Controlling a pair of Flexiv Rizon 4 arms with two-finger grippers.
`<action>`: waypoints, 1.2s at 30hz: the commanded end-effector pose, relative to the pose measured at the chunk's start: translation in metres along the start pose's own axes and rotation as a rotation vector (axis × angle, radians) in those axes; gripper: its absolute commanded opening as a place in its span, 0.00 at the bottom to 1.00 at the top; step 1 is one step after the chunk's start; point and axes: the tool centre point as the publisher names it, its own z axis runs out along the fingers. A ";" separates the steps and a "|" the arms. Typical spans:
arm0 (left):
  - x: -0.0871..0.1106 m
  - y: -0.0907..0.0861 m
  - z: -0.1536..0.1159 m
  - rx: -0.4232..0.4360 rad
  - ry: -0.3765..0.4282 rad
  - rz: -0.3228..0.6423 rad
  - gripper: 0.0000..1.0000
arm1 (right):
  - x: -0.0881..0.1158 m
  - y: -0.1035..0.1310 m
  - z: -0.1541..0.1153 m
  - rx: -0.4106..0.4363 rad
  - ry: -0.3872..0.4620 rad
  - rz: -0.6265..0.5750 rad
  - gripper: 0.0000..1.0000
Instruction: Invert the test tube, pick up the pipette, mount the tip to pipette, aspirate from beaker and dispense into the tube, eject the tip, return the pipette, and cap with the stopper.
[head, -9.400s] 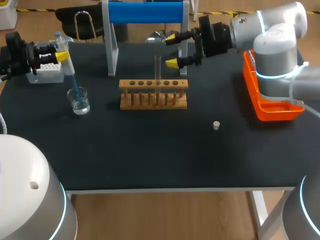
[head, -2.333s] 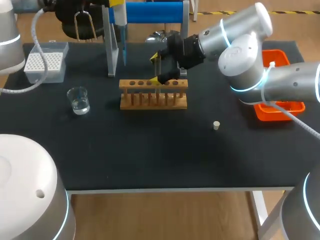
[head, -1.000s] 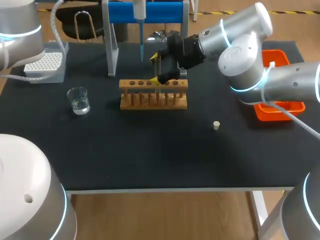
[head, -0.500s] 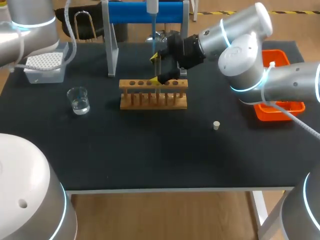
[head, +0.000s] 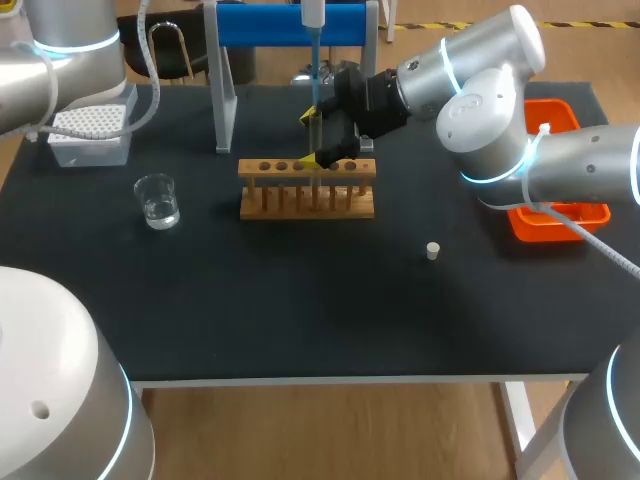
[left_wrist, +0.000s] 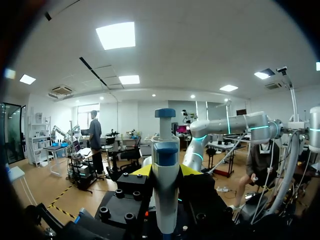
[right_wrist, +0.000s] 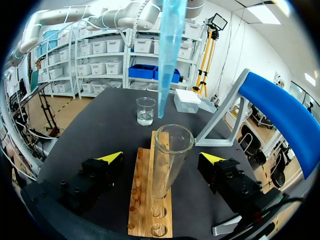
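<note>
Right wrist view: the test tube (right_wrist: 170, 160) stands upright, mouth up, in the wooden rack (right_wrist: 150, 220). It sits between the fingers of my right gripper (right_wrist: 160, 158), which are spread wide with a clear gap on each side, so nothing is clamped. The blue tip (right_wrist: 167, 55) hangs above the tube. Its end looks just off the rim, toward the beaker (right_wrist: 145, 111), rather than over the middle of the mouth.

Left wrist view: my left gripper (left_wrist: 166, 171) is closed on the pipette (left_wrist: 165, 195). The yellow tips press its body from both sides and it stands upright. Only a strip of the table is visible here.

Head view: the pipette drops in from the far edge with its tip over the rack, at the tube. The stopper (head: 433, 251) lies on the table well apart from the rack, on my right arm's side.

I take the step in hand to be dispensing. To do it well, I should:
- Nudge the tip over the centre of the mouth.
- Keep the pipette plumb.
- Lower straight until the end is inside the rim.
- Only then press, slowly.

My right fingers should not bump the tube.
</note>
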 end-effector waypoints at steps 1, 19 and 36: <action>-0.003 0.001 -0.001 0.004 0.008 -0.001 0.00 | -0.001 0.000 0.000 0.003 0.004 0.000 1.00; -0.007 0.011 -0.001 0.013 0.012 0.007 0.00 | -0.001 0.000 0.000 0.003 0.004 0.000 1.00; -0.009 0.021 -0.004 0.018 0.014 0.012 0.00 | -0.001 0.000 0.000 0.003 0.004 0.000 1.00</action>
